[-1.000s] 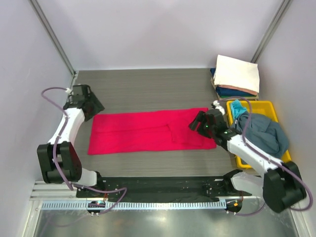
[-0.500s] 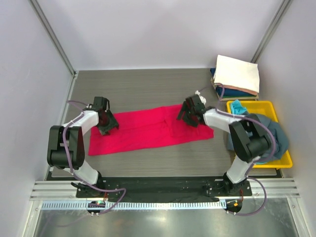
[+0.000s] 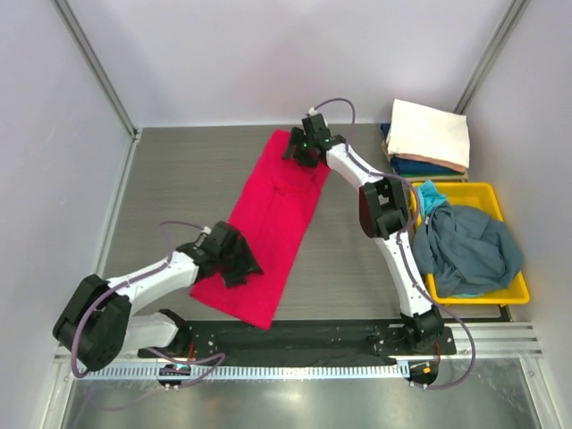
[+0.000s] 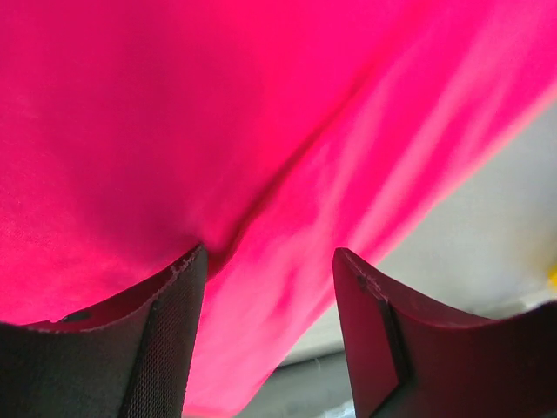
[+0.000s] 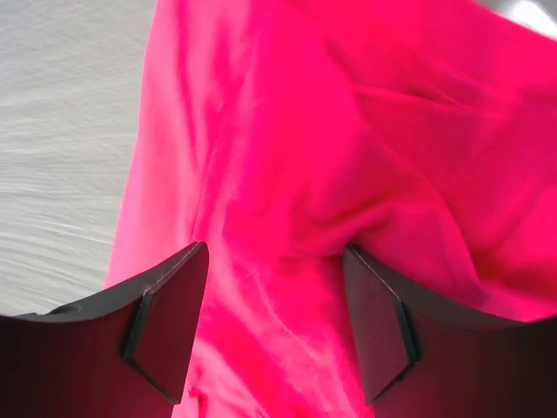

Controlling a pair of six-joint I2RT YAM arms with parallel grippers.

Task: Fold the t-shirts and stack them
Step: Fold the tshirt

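**Overhead view.** The crimson-pink t-shirt [image 3: 273,210] lies as a long band slanting across the table [image 3: 179,179]. Its far end is under the right gripper [image 3: 297,150] and its near part under the left gripper [image 3: 241,265], with a little cloth reaching past the latter. Only this view shows the other garments. Well to the right of the right gripper, a cream-white t-shirt [image 3: 431,131] lies on top of a navy t-shirt [image 3: 424,166]. Nearer the bases on that side, a yellow tray [image 3: 483,198] holds a slate blue-grey t-shirt [image 3: 465,250] and a teal t-shirt [image 3: 431,194].

**Wrist views.** These settle the jaws, which the overhead view leaves unclear. The left fingers [image 4: 165,340] stand apart, with pink cloth filling the gap and a crease meeting one tip. The right fingers [image 5: 165,313] also stand apart over puckered cloth, with bare woodgrain beside it.
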